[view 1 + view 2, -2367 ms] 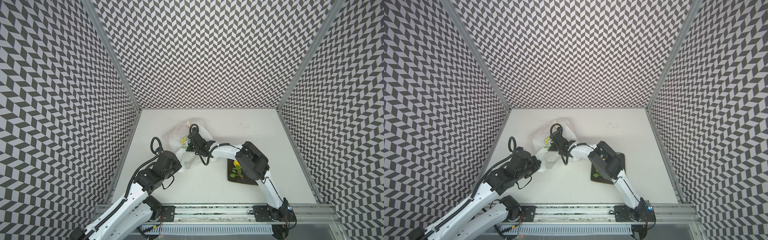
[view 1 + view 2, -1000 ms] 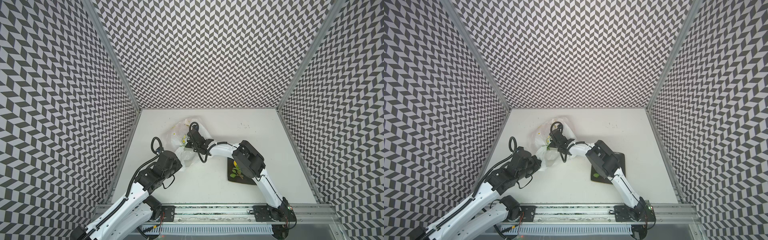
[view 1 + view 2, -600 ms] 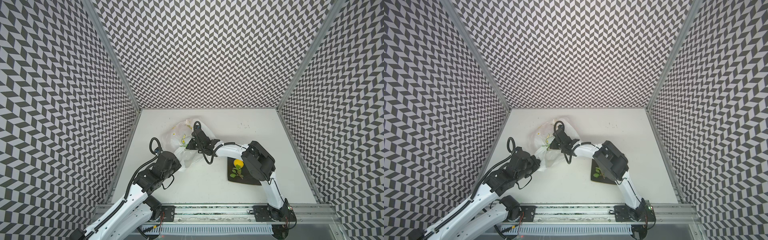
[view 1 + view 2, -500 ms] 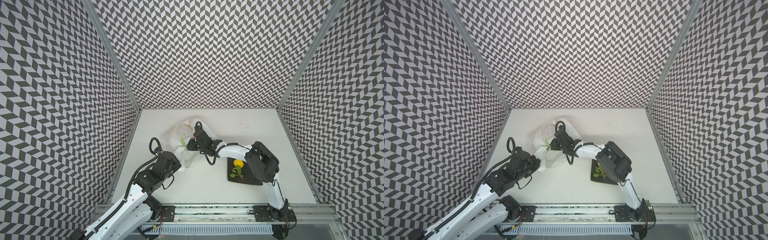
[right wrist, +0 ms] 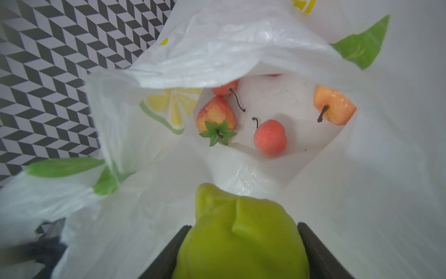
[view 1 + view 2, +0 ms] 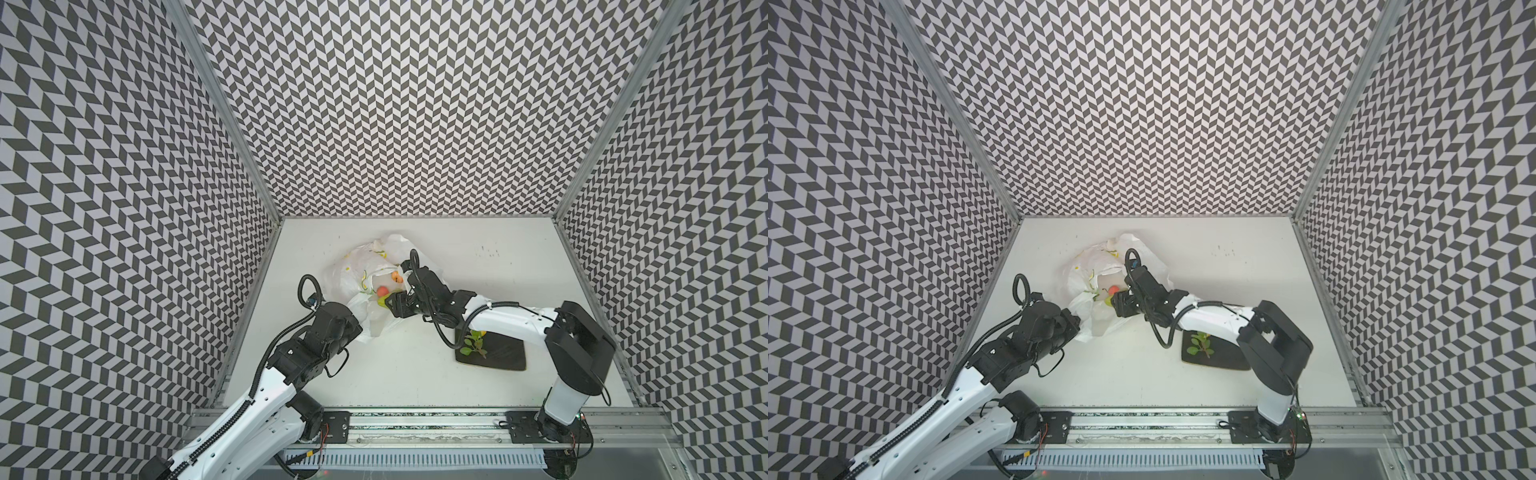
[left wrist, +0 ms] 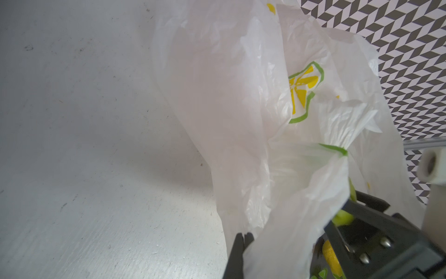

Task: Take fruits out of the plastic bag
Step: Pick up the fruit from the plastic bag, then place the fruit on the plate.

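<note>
The plastic bag (image 6: pixel 365 270) (image 6: pixel 1090 266), white with printed lemon slices, lies crumpled at the middle left in both top views, mouth toward the right arm. My left gripper (image 7: pixel 244 238) is shut on a fold of the bag's (image 7: pixel 229 96) near edge. My right gripper (image 5: pixel 241 232) (image 6: pixel 385 302) sits at the bag's mouth, closing on a yellow-green fruit (image 5: pixel 241 236) (image 6: pixel 1108 300). Inside the bag (image 5: pixel 217 50) lie a red-orange peach (image 5: pixel 270 137), a strawberry-shaped piece (image 5: pixel 216 116), a yellow-orange fruit (image 5: pixel 334 105) and a half-hidden red one (image 5: pixel 224 89).
A dark square plate (image 6: pixel 503 355) (image 6: pixel 1225 353) lies to the right of the bag, partly under my right forearm. On it rests a green leafy sprig (image 6: pixel 471 345) (image 6: pixel 1198 345) beside a yellow fruit (image 6: pixel 482 332). Patterned walls enclose the table on three sides.
My right gripper has drawn back from deep in the bag to its mouth with the yellow-green fruit between its fingers, and its elbow has swung right. The left gripper has kept its hold.
</note>
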{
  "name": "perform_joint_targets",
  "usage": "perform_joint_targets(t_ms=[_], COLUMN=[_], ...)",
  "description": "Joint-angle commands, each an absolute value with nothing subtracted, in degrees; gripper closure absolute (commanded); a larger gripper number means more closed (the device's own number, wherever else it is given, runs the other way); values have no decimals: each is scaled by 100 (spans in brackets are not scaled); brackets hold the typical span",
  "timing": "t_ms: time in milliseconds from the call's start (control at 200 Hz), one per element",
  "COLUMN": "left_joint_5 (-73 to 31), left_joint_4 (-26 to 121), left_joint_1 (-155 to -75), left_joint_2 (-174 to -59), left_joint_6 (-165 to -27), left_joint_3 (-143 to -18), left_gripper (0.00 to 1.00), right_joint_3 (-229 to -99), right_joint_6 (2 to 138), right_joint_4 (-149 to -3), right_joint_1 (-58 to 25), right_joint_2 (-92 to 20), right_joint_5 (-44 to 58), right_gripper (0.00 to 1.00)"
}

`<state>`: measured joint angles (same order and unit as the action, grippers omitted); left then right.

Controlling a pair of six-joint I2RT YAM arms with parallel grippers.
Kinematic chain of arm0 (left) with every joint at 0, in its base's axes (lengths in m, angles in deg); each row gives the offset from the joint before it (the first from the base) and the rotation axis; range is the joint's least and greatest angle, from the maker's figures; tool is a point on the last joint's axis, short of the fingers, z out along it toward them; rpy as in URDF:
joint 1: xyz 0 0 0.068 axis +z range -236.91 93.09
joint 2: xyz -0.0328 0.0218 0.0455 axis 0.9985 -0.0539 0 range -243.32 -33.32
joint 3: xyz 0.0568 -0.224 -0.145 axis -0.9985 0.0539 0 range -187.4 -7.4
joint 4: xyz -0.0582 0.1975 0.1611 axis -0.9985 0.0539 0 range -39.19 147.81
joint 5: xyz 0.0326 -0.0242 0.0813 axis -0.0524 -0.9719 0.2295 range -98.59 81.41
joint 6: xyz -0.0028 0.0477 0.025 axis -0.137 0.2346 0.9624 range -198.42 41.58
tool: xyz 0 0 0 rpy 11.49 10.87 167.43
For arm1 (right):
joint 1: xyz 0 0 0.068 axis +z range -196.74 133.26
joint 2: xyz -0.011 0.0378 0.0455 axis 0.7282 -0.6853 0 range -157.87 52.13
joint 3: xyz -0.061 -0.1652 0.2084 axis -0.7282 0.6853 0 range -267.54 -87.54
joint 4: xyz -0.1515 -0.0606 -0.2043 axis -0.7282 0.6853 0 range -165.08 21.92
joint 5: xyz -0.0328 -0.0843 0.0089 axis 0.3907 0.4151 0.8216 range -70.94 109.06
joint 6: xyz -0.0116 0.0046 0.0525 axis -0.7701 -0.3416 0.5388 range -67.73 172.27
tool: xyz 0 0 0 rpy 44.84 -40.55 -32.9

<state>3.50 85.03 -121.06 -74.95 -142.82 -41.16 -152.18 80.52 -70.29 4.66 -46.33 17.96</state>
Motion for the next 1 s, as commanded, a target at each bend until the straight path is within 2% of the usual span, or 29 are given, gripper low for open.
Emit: perform_joint_targets(t_ms=[0, 616, 696, 831, 996], left_joint_5=[501, 486, 489, 485, 494], left_joint_4=[8355, 8254, 8253, 8271, 8298], left_joint_1=[-12136, -12132, -12123, -12128, -12128], left_joint_2=[-7516, -7587, -7591, -7576, -7516], left_joint_6=[-14257, -14113, -14115, -14113, -14117], left_joint_3=[-4145, -4152, -4152, -4124, -4126], left_gripper=[100, 100, 100, 100, 100], right_joint_3=[-14988, -14397, -14361, -14356, -14385], right_joint_6=[7845, 7484, 7598, 7881, 8029], right_joint_4=[-6910, -4948, -4721, -4373, -3828], right_joint_1=[512, 547, 539, 478, -303], right_joint_2=[-4136, -1597, -1285, -683, -137], right_joint_5=[1705, 628, 772, 1569, 1623], right_gripper=[36, 41, 41, 41, 43])
